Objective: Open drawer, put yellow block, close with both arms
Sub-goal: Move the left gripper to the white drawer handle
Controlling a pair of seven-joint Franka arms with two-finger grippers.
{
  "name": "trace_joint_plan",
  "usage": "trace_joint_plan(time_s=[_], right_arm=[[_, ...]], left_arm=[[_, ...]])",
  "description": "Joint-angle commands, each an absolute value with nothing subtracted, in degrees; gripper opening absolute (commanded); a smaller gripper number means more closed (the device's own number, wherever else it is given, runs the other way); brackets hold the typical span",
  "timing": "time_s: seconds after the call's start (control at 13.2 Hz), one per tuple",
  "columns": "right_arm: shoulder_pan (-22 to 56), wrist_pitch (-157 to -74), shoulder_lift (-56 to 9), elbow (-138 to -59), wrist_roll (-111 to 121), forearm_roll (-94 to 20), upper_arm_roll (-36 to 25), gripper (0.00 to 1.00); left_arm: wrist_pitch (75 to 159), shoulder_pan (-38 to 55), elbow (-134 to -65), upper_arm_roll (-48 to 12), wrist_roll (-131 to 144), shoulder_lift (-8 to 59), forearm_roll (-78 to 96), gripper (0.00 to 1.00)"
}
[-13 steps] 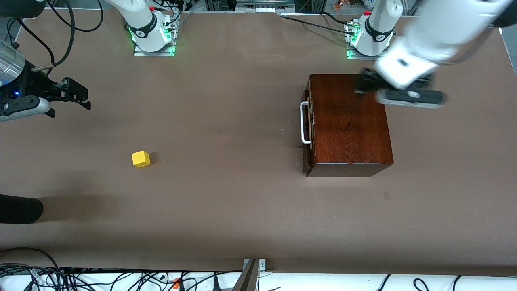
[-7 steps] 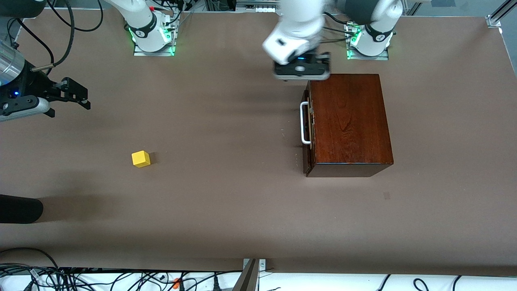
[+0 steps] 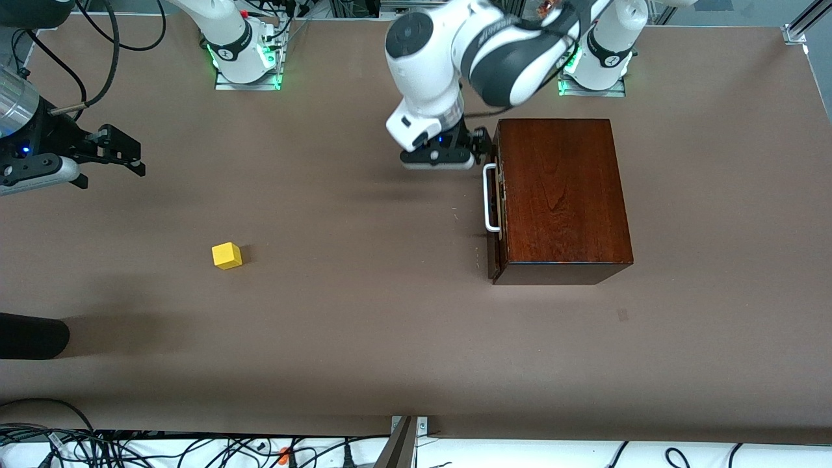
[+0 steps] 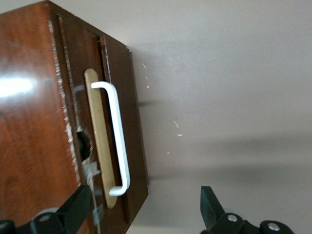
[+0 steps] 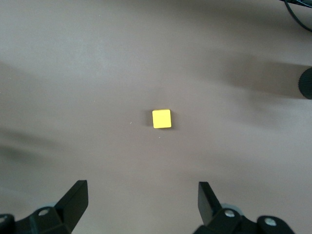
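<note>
The dark reddish-brown box (image 3: 559,195) stands toward the left arm's end of the table, and its drawer is shut with the white loop handle (image 3: 491,198) facing the right arm's end. My left gripper (image 3: 469,148) is open and empty, above the drawer front at the handle's end. In the left wrist view one finger (image 4: 78,207) is over the box (image 4: 29,146), the other over the table, with the handle (image 4: 117,136) between. The yellow block (image 3: 226,255) lies alone on the table. My right gripper (image 3: 127,155) waits open and empty, high over the table; its wrist view shows the block (image 5: 161,118).
A black rounded object (image 3: 32,335) juts in at the right arm's end, nearer to the front camera than the block. Cables (image 3: 195,448) run along the table's near edge. The arm bases (image 3: 244,58) stand along the table edge farthest from the front camera.
My left arm swung from over the box across to the drawer front and came down beside the handle. The right arm, block and box have not moved.
</note>
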State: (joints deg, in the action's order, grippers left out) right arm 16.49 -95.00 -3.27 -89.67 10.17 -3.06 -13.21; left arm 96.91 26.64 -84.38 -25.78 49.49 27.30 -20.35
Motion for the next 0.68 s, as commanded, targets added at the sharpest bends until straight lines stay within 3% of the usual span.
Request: trace_joint_plan(time_s=[0.0,0.61], right_arm=[[16.17,-93.96,-3.87,-88.07,10.90,-3.69,-13.27,1.00],[16.17,-93.96,-3.87,-88.07,10.90,-3.69,-13.27,1.00]], left_arm=[[97.73,26.54,-83.41,-26.19,49.66,31.19,-25.39,1.00],[103.10,23.91,-89.29,-25.58,55.10,32.70,-27.51,1.00]])
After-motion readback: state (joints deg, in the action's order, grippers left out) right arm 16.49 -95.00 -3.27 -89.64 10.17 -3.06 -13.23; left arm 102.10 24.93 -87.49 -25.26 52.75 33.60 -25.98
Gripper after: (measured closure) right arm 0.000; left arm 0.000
